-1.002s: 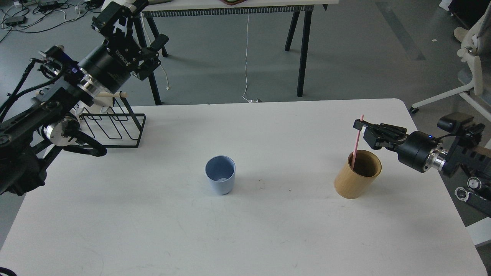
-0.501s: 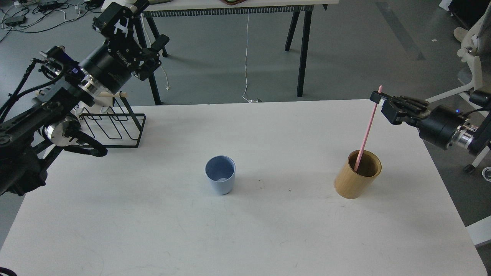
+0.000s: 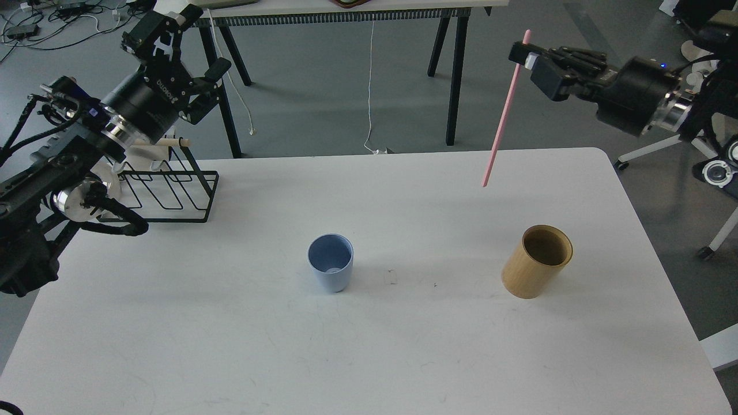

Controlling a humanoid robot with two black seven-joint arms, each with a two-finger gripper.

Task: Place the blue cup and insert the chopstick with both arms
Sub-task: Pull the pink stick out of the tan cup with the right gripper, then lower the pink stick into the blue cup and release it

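Note:
The pale blue cup (image 3: 331, 261) stands upright and empty near the middle of the white table (image 3: 369, 357). My right gripper (image 3: 526, 53) is shut on the top end of the pink chopstick (image 3: 505, 113), which hangs slanted in the air high above the table, its lower tip clear of everything. My left gripper (image 3: 173, 40) is open and empty, raised at the upper left above the black wire rack (image 3: 170, 190), far from the cup.
A tan wooden cylindrical holder (image 3: 537, 261) stands empty at the right of the table, below the chopstick. The wire rack with a beige rod sits at the table's back left edge. A second table's legs (image 3: 455, 75) and an office chair base lie beyond.
My right gripper has lifted the pink chopstick up and out of the tan holder, moving up and slightly left. My left arm has shifted a little to the left.

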